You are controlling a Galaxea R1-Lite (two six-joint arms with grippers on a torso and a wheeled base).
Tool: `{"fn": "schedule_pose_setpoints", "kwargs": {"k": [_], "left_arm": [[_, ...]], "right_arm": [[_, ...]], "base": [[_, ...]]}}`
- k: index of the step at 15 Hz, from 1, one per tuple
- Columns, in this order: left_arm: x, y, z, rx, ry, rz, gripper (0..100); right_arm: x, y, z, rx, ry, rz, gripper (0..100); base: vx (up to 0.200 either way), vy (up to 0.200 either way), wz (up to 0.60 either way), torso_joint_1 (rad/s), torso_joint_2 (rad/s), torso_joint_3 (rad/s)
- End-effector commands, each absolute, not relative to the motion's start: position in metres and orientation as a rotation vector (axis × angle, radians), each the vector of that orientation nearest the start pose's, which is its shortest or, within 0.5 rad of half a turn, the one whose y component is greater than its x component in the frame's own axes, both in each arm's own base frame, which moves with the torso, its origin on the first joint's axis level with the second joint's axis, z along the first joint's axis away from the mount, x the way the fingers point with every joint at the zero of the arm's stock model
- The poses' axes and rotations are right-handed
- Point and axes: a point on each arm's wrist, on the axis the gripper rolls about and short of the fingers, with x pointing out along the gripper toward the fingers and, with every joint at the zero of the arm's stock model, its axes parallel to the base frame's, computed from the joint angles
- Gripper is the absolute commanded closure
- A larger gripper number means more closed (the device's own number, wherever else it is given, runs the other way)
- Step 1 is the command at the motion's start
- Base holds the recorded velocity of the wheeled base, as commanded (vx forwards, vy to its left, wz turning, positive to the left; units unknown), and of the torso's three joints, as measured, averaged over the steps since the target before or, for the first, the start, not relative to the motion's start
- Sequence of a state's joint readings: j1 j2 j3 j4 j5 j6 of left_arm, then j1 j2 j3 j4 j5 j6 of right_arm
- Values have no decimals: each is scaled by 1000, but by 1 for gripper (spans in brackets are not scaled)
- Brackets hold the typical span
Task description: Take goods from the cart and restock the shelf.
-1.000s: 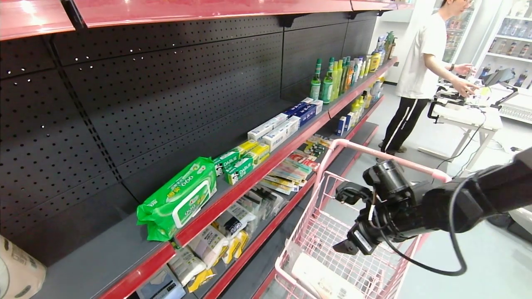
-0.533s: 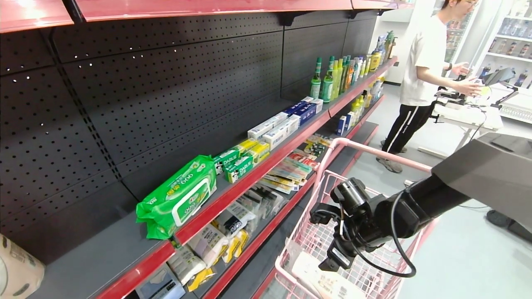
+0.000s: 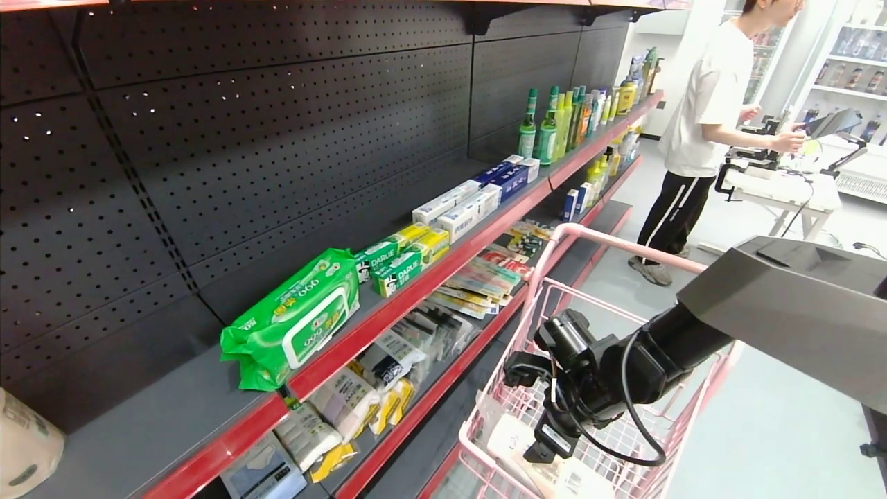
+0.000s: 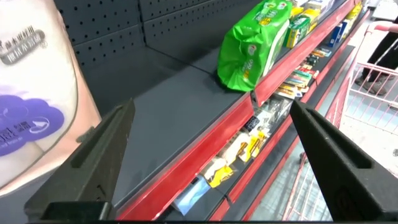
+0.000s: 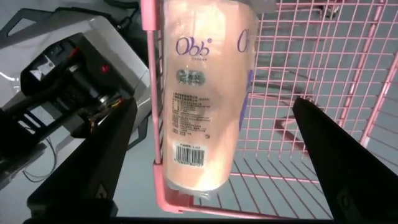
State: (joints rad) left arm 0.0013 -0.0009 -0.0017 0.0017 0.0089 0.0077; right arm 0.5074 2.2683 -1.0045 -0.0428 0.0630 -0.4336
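Observation:
My right gripper (image 3: 530, 409) hangs open inside the pink cart (image 3: 596, 239), just above a pale pink wrapped roll pack (image 3: 509, 440). In the right wrist view that pack (image 5: 202, 93) lies against the cart's mesh (image 5: 323, 81), between my spread fingers (image 5: 93, 162) but apart from them. My left gripper (image 4: 211, 162) is open over the grey shelf board (image 4: 174, 106), next to a white and purple tissue pack (image 4: 31, 99). That pack (image 3: 24, 443) stands at the shelf's near left end. A green wipes pack (image 3: 294, 319) lies farther along the shelf (image 3: 173, 423).
Green and white toothpaste boxes (image 3: 402, 260) and green bottles (image 3: 554, 128) line the shelf beyond the wipes. The lower shelf holds several packets (image 3: 388, 360). A stretch of bare board (image 4: 143, 81) lies between the tissue pack and the wipes (image 4: 252, 43).
My right arm has swung left and down from above the cart's rim into the basket, ending over the roll pack. The head view has shifted a little.

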Motion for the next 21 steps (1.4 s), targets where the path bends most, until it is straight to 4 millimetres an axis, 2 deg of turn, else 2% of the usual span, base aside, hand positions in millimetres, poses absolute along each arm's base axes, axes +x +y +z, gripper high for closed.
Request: {"fn": "schedule_pose_setpoints", "kwargs": {"k": [1,12,21], "left_arm": [[-23,0,76,8,0,11,0],[-23,0,76,8,0,11,0],[-23,0,76,8,2,11,0]], "right_arm": [[304,179,-13,-655,1092,776,0],[304,180,-22,-661,1113,777,0],[305,179,-28,-660,1130,774,0]], "base": [[0,0,0,-129,290,163],[0,0,0,-98,233,126],[0,0,0,-51,126,70]]}}
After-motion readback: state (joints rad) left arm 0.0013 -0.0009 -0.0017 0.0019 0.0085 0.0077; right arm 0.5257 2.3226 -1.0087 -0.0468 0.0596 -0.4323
